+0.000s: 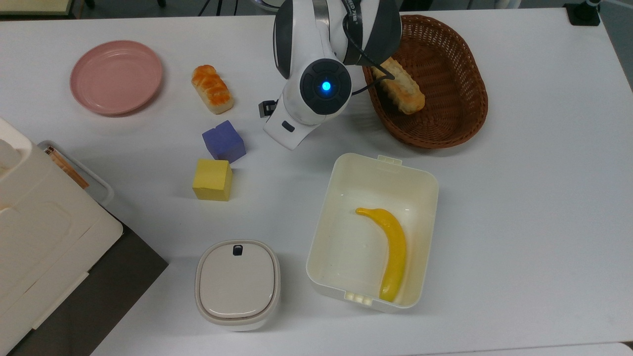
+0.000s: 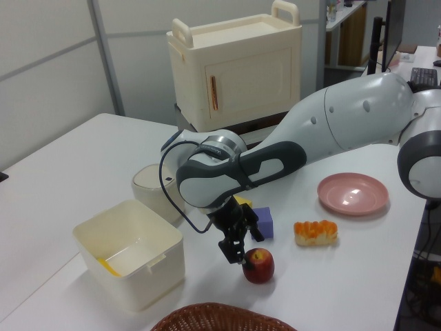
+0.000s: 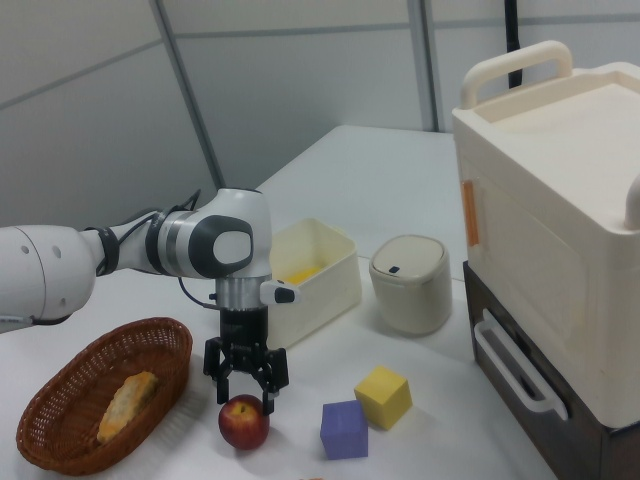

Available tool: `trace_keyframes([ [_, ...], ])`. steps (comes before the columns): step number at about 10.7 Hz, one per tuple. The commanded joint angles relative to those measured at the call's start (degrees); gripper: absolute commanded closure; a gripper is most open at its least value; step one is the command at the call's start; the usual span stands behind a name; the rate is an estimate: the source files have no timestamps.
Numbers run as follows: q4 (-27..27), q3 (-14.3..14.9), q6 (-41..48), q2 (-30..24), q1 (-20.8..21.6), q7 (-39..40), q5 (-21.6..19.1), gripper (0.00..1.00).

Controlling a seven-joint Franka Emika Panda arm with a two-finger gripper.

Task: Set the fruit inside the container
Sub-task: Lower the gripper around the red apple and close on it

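The dark-red apple (image 3: 244, 422) rests on the white table between the wicker basket and the purple cube, also seen in the left view (image 2: 258, 265). My gripper (image 3: 242, 392) slants down just over it, open, with a finger on either side of the apple's top. In the left view the gripper (image 2: 241, 254) is at the apple's upper left. From the top view my wrist covers the apple, and one dark finger (image 1: 267, 108) sticks out to the top view's left. The cream-white container (image 1: 346, 168) stands open nearer the front, with a yellow banana (image 1: 390, 252) lying inside.
A brown wicker basket (image 1: 455, 113) holding a bread stick is right of my wrist in the top view. A glazed bread roll (image 1: 211, 89), purple cube (image 1: 223, 141), yellow cube (image 1: 212, 179), pink plate (image 1: 116, 76) and lidded white box (image 1: 237, 284) lie left. A large cream cabinet (image 1: 39, 222) fills the left edge.
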State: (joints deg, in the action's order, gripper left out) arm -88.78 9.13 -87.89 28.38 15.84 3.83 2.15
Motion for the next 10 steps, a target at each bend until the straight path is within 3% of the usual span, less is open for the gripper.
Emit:
trace_keyframes([
  [1,-1.31,0.37,0.88,-0.7,0.59,0.3,1.62,0.0],
  [4,-2.98,0.37,0.18,0.53,0.94,0.21,1.71,0.0],
  [5,-2.89,0.37,0.0,0.8,0.95,0.21,1.71,0.16],
  [6,-2.63,0.37,0.09,0.71,0.86,0.38,1.71,0.49],
  [7,-2.37,0.37,0.35,0.54,0.77,0.56,1.71,0.74],
  [8,-1.41,0.37,0.62,0.36,0.77,0.56,1.71,0.89],
  [10,1.49,0.45,0.71,-0.86,0.42,0.39,1.45,0.91],
])
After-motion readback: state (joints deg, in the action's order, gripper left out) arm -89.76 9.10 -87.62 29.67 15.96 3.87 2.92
